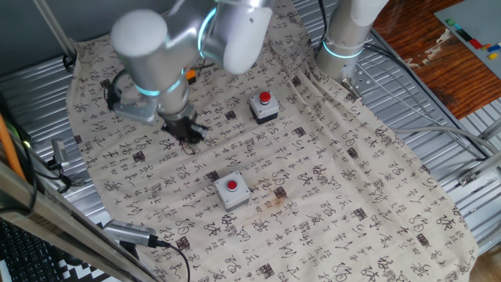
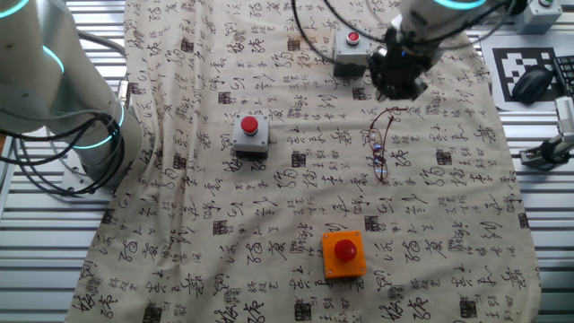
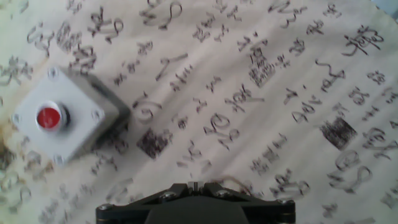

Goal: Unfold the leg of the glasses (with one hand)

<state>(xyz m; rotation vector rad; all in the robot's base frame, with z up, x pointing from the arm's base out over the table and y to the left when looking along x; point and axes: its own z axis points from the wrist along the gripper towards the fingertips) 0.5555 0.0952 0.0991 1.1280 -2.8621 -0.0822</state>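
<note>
Glasses [image 2: 380,144] lie on the cloth [image 2: 269,224] — jaws hidden by arm.

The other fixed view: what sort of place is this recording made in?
Probably a robotics lab test bench: a metal table draped with a printed cloth, button boxes set out on it, and a printed marker tag at one edge.

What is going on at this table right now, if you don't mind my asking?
A single robot arm is working on a pair of glasses lying on the calligraphy-print cloth. Its tool hangs low at the far end of the glasses; it does not grip them. Three button boxes sit around, the nearest grey one just beside the tool.
</note>
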